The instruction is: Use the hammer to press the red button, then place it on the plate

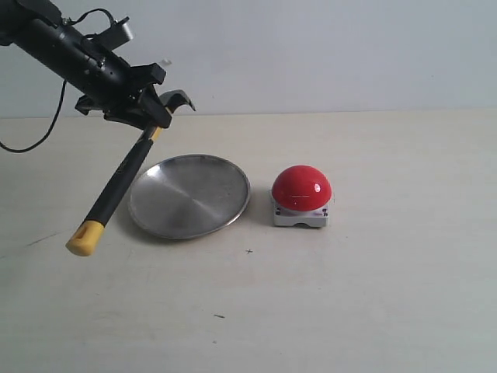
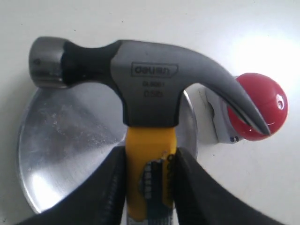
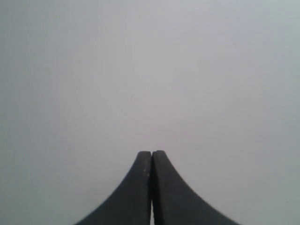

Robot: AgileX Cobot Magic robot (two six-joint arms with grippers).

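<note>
The left gripper [image 1: 153, 118] is clamped on the yellow neck of the hammer [image 1: 124, 183], just below the head, and holds it clear above the counter [image 1: 373, 295] toward the far left corner. The hammer's long axis runs aslant, with the head uppermost at the gripper and the black handle sloping down toward the near left corner. Its yellow end cap hangs lowest, just outside the plate [image 1: 186, 200]. The plate lies left of the counter's centre. The red button [image 1: 301, 188] sits near it on the right-edge side, not touching. From the gripper, then, the button lies toward the right edge, beyond the plate. In the left wrist view we see the claw turned toward the button and the striking face turned away. We judge that the press calls for a carry across the plate. The right gripper [image 3: 151, 157], shut on nothing, faces a blank surface.
</note>
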